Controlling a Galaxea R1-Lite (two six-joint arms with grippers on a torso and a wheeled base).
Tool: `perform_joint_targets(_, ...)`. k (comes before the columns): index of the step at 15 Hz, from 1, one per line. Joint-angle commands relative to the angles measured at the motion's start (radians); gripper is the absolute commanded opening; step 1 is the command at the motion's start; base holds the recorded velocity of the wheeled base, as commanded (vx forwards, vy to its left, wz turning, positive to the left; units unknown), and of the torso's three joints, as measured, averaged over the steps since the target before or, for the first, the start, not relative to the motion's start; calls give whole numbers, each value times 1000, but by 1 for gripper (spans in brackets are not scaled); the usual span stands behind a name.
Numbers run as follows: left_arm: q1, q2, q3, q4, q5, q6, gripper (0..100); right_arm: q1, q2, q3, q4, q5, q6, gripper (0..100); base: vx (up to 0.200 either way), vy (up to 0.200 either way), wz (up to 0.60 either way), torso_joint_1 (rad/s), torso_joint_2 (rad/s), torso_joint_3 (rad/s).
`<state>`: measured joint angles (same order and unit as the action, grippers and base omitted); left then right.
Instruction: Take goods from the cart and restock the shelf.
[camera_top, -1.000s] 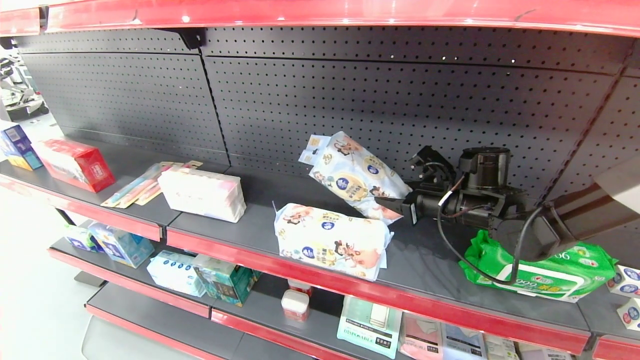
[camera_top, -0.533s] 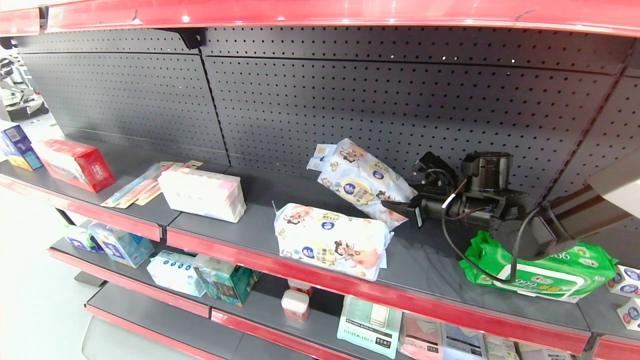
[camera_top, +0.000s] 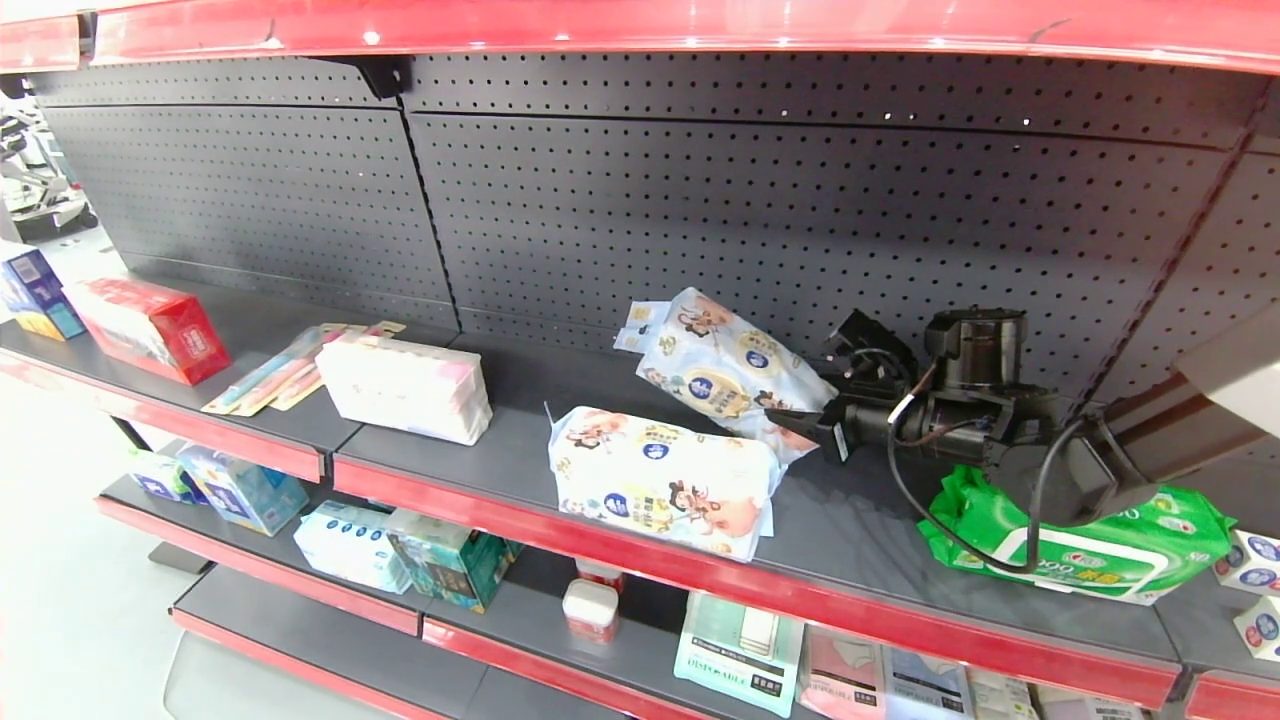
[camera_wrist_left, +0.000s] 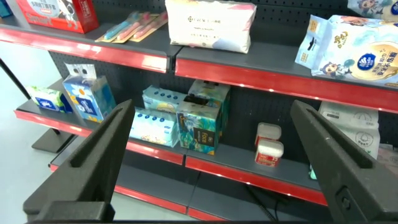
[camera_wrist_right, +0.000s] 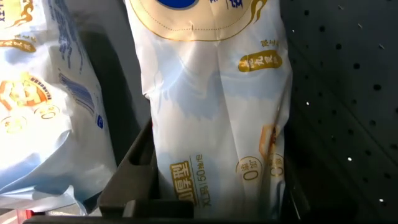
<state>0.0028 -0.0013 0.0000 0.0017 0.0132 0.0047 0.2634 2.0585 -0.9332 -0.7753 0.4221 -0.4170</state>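
Over the shelf (camera_top: 870, 540), our right gripper (camera_top: 797, 421) clamps a tilted pack (camera_top: 722, 362); released so, we fear it slumps onto the front pack (camera_top: 660, 482).

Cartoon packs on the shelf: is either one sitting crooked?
Yes. The cartoon pack in the right gripper slants, far end raised toward the pegboard, unlike its twin lying flat in front.

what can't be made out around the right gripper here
Head view: whether the held pack touches the shelf; the right gripper covers its lower end.
Right wrist view: its far end, cut by the edge.
Head view: green pack, partly behind the arm.
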Motion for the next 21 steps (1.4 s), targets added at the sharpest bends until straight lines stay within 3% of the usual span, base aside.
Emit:
perform_joint_targets(1,0,1,0,0,1,0,100,0,-1,2,1,0,0,0,0,0,0,0,0,0)
perform_joint_targets(15,0,1,0,0,1,0,100,0,8,-12,22,7,-20,0,0,0,0,0,0,0)
perform_joint_targets(21,0,1,0,0,1,0,100,-6,34,-56,22,76,-20,0,0,0,0,0,0,0)
